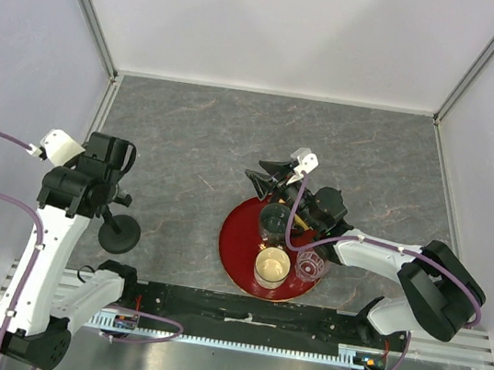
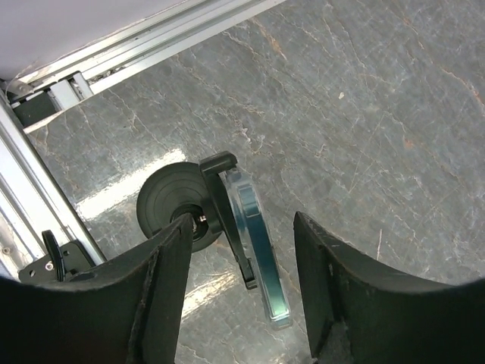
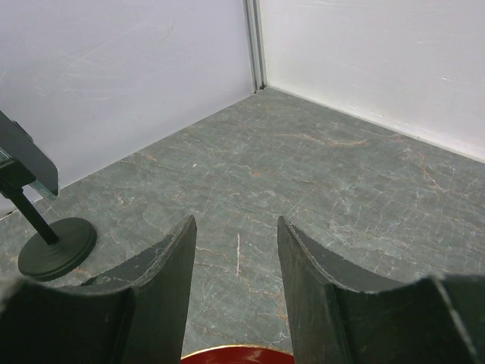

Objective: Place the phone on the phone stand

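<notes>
Phone: the phone [image 2: 258, 243] sits edge-on in the cradle of the stand, its teal side showing at the centre of the left wrist view. It leans against the black back plate.
Stand: the stand [image 2: 168, 203] rests on its round base on the grey table [image 1: 198, 140], left of centre and low in the top view, just right of the left arm.
Left gripper: the left gripper [image 2: 241, 227] hangs over the stand with its jaws wide, one finger on each side of the phone. A gap shows on both sides, and it grips nothing.
Right gripper: the right gripper [image 3: 236, 227] is half open and empty. It is just past the far rim of the tray, well apart from the stand.
Tray: a round red tray [image 1: 231, 243] lies at the lower centre of the top view.
Cups: on the tray stand a dark glass [image 1: 274, 219], a cup with cream-coloured contents [image 1: 272, 265] and a small clear cup [image 1: 310, 267].
</notes>
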`<state>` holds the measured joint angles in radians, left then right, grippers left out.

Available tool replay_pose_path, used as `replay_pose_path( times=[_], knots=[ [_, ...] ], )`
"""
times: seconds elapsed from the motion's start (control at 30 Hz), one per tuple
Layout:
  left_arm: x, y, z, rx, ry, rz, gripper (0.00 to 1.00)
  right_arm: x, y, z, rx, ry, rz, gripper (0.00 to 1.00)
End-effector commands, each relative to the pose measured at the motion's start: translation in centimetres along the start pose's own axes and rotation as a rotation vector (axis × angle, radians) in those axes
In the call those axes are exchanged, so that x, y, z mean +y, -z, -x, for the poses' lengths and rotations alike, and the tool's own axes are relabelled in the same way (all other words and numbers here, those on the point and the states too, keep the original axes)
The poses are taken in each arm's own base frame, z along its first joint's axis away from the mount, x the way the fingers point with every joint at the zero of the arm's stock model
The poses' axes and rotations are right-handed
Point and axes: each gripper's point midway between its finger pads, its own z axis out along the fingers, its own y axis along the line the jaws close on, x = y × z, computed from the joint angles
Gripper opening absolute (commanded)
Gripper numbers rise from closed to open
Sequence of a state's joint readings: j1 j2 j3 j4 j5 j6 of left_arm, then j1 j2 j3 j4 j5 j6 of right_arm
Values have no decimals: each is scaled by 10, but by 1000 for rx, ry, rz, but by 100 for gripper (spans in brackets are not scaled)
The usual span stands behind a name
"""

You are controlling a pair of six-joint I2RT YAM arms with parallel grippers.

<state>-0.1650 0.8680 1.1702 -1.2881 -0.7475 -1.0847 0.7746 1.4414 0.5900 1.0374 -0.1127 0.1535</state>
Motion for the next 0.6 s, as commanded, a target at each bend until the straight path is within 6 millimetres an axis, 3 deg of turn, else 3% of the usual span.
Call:
replay_pose_path(
  times=[0.0,0.27,0.4,0.47,0.57],
  knots=[
    [-2,8,3,34,37,13,62,3,-5,16,-54,11,18,54],
    [-10,4,-7,96,31,33,40,2,-4,18,-53,22,12,54],
    [-9,3,-5,101,41,39,10,1,-3,20,-58,23,10,54],
    [-9,3,-7,119,37,38,2,2,-3,20,-57,23,11,54],
    [-8,2,-10,137,39,42,2,2,-3,20,-57,24,11,54]
  ],
)
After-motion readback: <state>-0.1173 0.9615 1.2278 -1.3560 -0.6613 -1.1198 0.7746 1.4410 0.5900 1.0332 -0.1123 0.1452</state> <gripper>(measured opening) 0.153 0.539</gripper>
